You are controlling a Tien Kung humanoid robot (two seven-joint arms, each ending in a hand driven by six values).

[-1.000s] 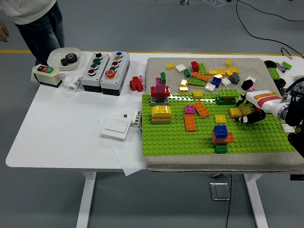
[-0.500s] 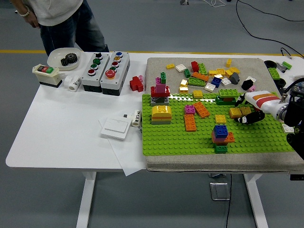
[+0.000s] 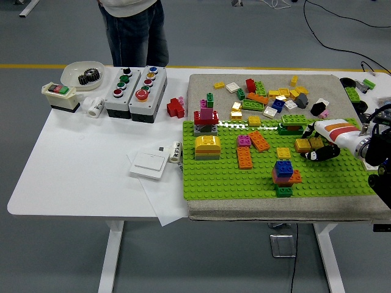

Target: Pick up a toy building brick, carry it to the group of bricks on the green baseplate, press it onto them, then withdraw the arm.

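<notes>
Yellow brick point(image 3: 303, 144), beside right robot hand point(image 3: 322, 152)

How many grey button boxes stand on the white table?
2. One button box stands left of the red brick, with black and green buttons; the other box touches its right side, with a red button.

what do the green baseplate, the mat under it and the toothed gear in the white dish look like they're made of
Green baseplate: likely hard moulded plastic, studded, glare along its far edge. Mat: looks like grey felt or fabric, matte. Gear: dark, possibly metal or plastic; too small to tell.
</notes>
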